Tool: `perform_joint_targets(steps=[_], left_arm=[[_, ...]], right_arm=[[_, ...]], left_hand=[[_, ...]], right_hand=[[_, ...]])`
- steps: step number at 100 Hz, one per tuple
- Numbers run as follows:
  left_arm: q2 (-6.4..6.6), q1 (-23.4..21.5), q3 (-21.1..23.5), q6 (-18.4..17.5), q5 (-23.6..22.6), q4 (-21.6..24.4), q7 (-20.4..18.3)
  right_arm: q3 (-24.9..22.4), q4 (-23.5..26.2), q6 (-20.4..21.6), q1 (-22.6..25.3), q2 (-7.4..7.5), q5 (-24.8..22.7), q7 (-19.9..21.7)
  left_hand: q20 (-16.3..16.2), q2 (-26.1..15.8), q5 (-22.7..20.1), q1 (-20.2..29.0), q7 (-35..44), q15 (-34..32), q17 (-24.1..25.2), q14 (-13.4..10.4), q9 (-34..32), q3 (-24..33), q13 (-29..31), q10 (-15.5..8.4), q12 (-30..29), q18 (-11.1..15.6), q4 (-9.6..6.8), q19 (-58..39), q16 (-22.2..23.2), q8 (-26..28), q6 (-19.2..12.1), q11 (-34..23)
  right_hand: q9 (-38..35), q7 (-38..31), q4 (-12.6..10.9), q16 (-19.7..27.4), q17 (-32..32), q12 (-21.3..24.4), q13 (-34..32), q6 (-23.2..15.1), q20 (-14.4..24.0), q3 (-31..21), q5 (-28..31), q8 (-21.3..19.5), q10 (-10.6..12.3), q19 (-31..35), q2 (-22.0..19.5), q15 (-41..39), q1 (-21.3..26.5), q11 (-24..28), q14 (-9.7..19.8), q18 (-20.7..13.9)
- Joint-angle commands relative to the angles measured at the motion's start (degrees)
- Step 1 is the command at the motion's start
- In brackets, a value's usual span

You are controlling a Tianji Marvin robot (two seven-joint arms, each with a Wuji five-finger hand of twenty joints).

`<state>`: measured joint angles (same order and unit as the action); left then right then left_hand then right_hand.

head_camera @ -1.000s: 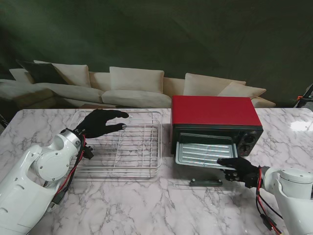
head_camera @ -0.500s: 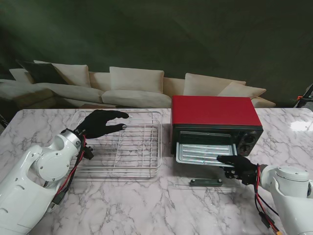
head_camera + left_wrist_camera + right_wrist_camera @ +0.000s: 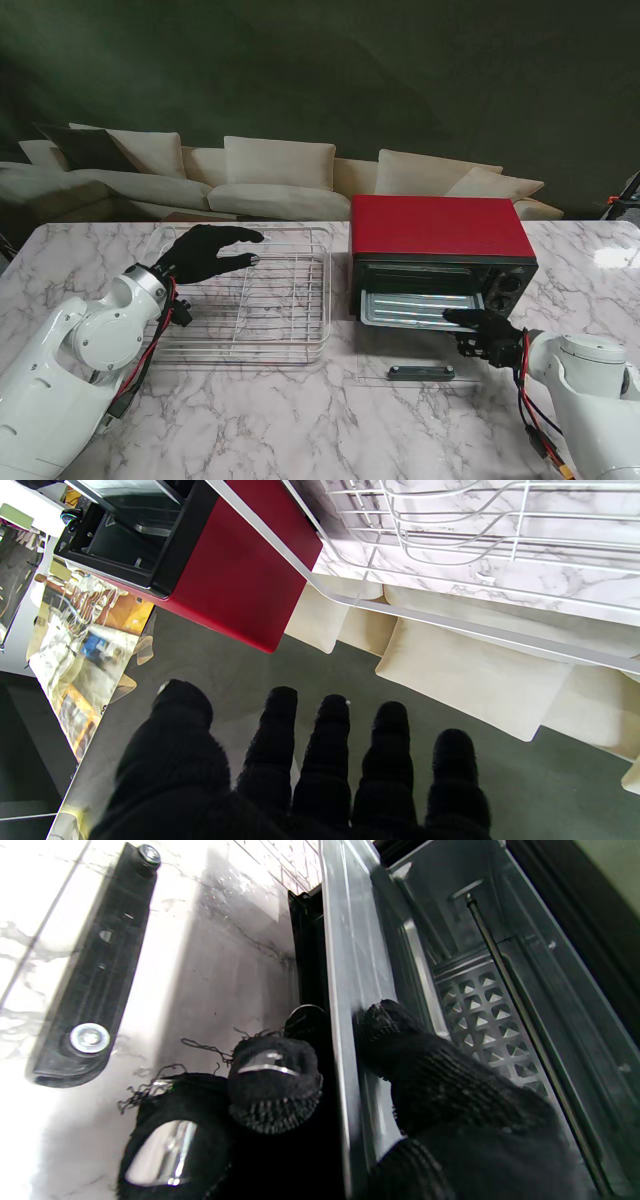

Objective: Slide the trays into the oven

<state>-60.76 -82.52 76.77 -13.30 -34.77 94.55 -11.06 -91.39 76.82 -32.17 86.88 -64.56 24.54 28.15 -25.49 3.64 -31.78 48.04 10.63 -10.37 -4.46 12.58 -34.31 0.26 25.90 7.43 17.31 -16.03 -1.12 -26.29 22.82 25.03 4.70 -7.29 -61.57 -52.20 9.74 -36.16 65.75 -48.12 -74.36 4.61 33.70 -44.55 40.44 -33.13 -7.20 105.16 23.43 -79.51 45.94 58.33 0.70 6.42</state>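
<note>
At the oven (image 3: 441, 255) mouth, the metal tray's (image 3: 410, 308) front rim is pinched by the right hand (image 3: 486, 333), thumb above. Left hand (image 3: 205, 250) is held spread, empty, over the wire rack (image 3: 262, 300).

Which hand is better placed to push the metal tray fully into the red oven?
The right hand. Its fingers pinch the front rim of the silver metal baking tray, which sticks partly out of the red toaster oven. The left hand hovers open over the white wire rack.
</note>
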Motion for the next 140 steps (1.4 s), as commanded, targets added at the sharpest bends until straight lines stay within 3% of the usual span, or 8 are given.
perform_joint_targets(steps=[1,48,140], left_arm=[[-0.01,0.04,-0.22,0.13,0.1,-0.01,-0.89],[-0.09,0.14,-0.49,0.1,0.37,-0.28,-0.56],[-0.12,0.42,-0.95,0.02,0.72,-0.69,-0.52]], right_arm=[[0.22,1.01,-0.56,-0.94,-0.98,1.13,-0.52],[1.19,1.34,-2.54,-2.76,-2.18,2.03,-4.94],[2.63,-0.12,-1.83,-5.0,-3.82,3.96,-9.58]], left_hand=[[-1.03,-2.71,-1.35,1.4,0.17,-0.17,1.08,0.07,-0.93,-1.63,0.73,0.09,0.24,-1.8,1.01,1.25,0.64,0.48,0.62,-0.12],[-1.07,-2.75,-1.41,1.43,0.18,-0.18,1.04,0.07,-1.0,-1.62,0.76,0.12,0.25,-1.83,1.01,1.3,0.65,0.49,0.6,-0.15],[-1.15,-2.83,-1.37,1.5,0.18,-0.23,1.05,0.14,-1.15,-1.56,0.93,0.08,0.3,-1.83,0.98,1.43,0.71,0.48,0.66,-0.2]], right_hand=[[0.82,-2.8,-0.9,0.86,2.21,0.35,-0.97,-10.32,-0.75,-1.96,-0.66,-0.95,0.02,9.18,-4.76,0.16,3.83,0.09,-1.76,-2.49],[1.56,-3.11,-0.65,1.47,1.75,2.36,-0.92,-9.22,-1.24,-1.49,-1.49,0.74,-0.98,6.8,-5.16,3.27,4.21,-0.77,-3.9,0.57],[3.28,-3.24,-0.38,2.52,-2.76,4.27,-0.77,-11.96,0.43,2.7,-3.29,1.65,-0.56,3.44,-7.77,9.5,4.72,-2.28,-6.73,3.56]])
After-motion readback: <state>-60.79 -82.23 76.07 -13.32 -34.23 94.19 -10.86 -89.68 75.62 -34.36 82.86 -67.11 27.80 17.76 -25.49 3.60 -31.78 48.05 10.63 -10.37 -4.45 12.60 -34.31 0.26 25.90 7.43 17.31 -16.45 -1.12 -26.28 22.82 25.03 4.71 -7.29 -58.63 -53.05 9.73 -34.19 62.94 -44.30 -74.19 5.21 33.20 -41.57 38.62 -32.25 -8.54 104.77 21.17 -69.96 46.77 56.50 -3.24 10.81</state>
